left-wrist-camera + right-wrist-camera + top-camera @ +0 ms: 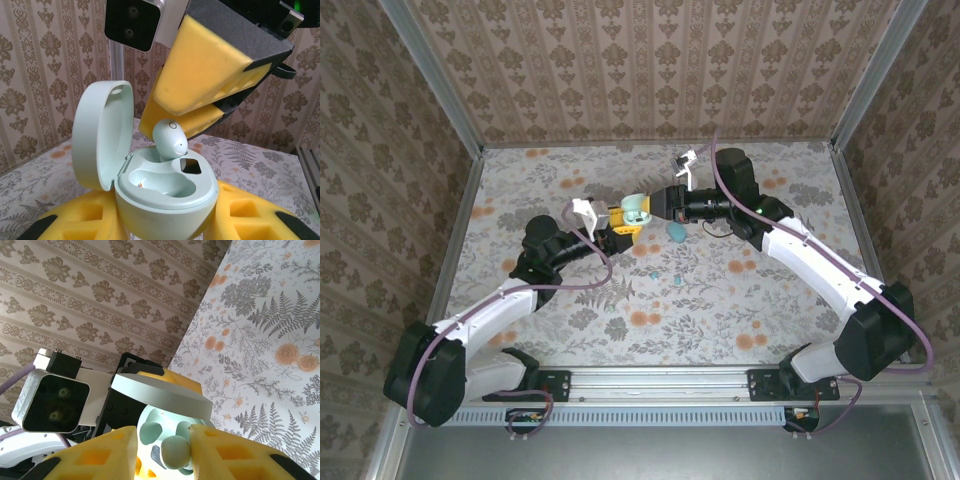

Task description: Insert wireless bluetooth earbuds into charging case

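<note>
While clamped on both sides by the left gripper [622, 224], riding high and steady off the table [720, 300]: mint charging case [165, 200], lid [102, 135] thrown right back. And now the earbud [170, 139], stem down in the far socket, head tilted and standing proud of the rim. Only partly home, by the look of it. Right gripper [166, 455] directly over it, yellow fingers [100, 460] a little apart, a sliver of gap showing on one side of the bud. Not pinching it, seemingly, though contact on the other side is impossible to rule out. Near socket [160, 182] empty.

To finish this one well:
- Hold the case rock steady, no twisting from below.
- Bring one pad down flat on the bud's crown and press gently along the socket's own line, never sideways, or out it pops.
- Watch for the head to drop flush before backing away.
- Mind that lid on the way out.

Loose teal piece [677, 233] down on the table just beside the action, possibly next up.
</note>
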{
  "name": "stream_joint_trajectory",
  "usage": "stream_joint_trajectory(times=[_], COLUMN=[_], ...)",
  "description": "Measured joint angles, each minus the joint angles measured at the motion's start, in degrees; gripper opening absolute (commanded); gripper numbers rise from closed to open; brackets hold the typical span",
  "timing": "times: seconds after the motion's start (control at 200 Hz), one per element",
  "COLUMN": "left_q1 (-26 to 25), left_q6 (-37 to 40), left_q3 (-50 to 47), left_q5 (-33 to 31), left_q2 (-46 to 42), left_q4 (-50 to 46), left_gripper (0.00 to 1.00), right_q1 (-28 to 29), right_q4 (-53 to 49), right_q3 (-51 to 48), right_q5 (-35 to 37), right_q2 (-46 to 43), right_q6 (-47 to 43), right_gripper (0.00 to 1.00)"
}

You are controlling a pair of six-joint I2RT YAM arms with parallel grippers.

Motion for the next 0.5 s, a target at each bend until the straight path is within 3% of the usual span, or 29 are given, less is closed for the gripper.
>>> stream_joint_trajectory(times=[0.315,0.5], left_q1=[0.0,0.0], left_q6=[-0.09,-0.09], left_q3=[0.0,0.0], left_q5=[-0.26,-0.31], left_q2=[0.0,0.0], left_q4=[0.44,0.5], left_gripper=[0.28,0.28], right_q1=[0.15,0.2], right_q4=[-3.82,-5.35], right_q3=[2.21,2.62], right_q5=[1.4,1.92], right_q2=[0.0,0.0], right_q6=[-0.22,-0.42], right_gripper=[0.43,0.37])
